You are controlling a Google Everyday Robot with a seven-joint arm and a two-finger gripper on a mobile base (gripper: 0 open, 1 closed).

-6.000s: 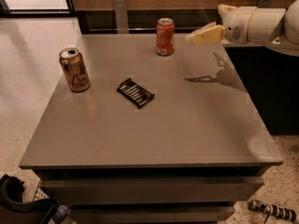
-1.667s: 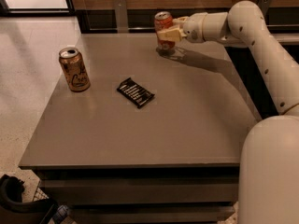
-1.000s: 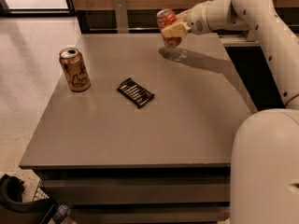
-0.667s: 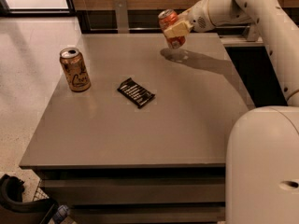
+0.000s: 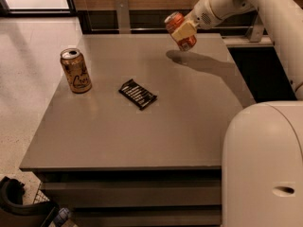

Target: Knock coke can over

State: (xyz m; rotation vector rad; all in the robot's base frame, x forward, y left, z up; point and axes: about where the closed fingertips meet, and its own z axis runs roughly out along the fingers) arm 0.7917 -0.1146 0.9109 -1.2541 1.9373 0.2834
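Note:
The coke can (image 5: pixel 177 28), orange-red with a silver top, is held in the air above the far side of the grey table (image 5: pixel 142 126), tilted with its top leaning left. My gripper (image 5: pixel 182 31) is shut on the can, its cream fingers (image 5: pixel 183 30) across the can's side. The white arm reaches in from the upper right. The can's shadow falls on the table just below and to the right.
A gold-brown can (image 5: pixel 75 70) with script lettering stands upright at the table's left. A flat black packet (image 5: pixel 138 93) lies near the middle. The robot's white body (image 5: pixel 262 169) fills the lower right. A dark ledge runs behind the table.
The gripper took hold of the coke can at the table's far edge and has lifted it off the surface. The can now tilts more in the air.

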